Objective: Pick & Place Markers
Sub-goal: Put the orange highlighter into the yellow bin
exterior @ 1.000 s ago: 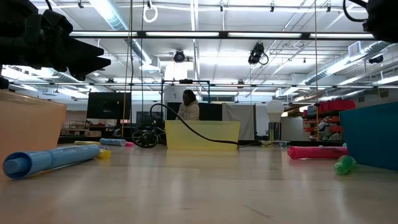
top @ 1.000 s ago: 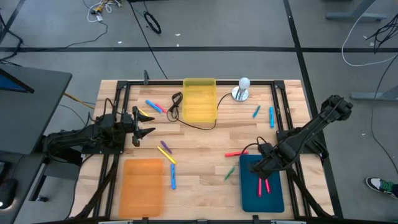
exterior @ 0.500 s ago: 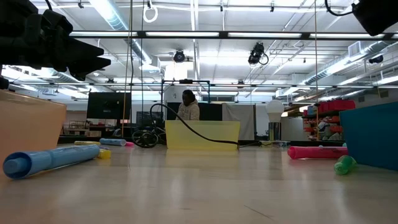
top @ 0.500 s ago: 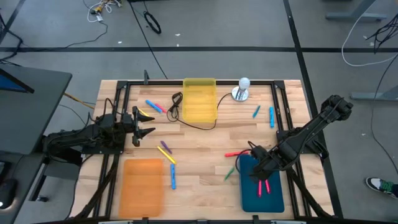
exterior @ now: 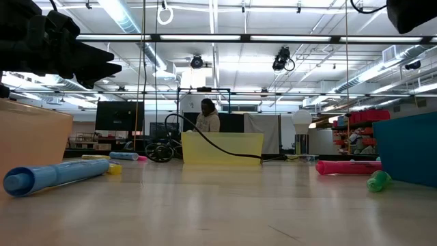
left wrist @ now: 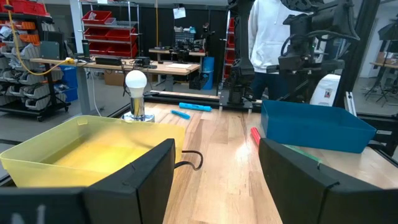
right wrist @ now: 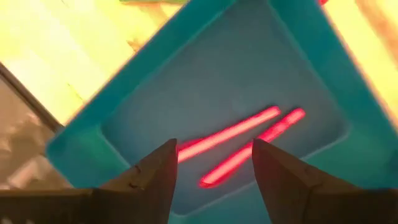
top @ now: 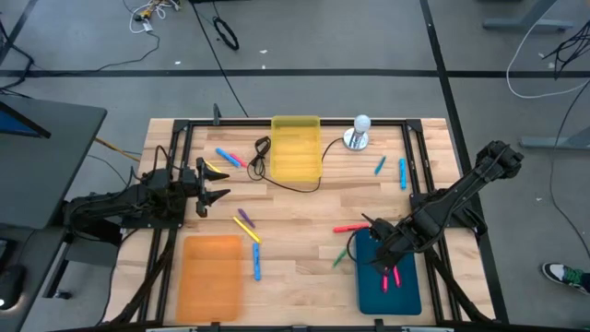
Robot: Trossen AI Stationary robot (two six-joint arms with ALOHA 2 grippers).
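Observation:
Two pink-red markers (right wrist: 249,138) lie side by side on the floor of the teal tray (top: 406,293). My right gripper (top: 378,242) hangs above that tray's far end, pointing down, open, with nothing between its fingers (right wrist: 214,152). Other markers lie loose on the wood: a red one (top: 350,227), a green one (top: 342,255), two blue ones (top: 402,171) at the far right, a purple and a yellow (top: 247,225), a blue (top: 256,262), and some near the yellow tray (top: 230,158). My left gripper (top: 219,184) waits open and level at the table's left.
A yellow tray (top: 295,148) stands at the far edge with a black cable (top: 277,180) running past its near side. An orange tray (top: 214,277) sits near left. A white bulb on a metal base (top: 358,132) stands far right of centre. A person shows beyond the table (left wrist: 273,37).
My right gripper has rolled about its own pointing line above the teal tray's far end, staying over the same spot and staying open. The markers in the tray have kept still.

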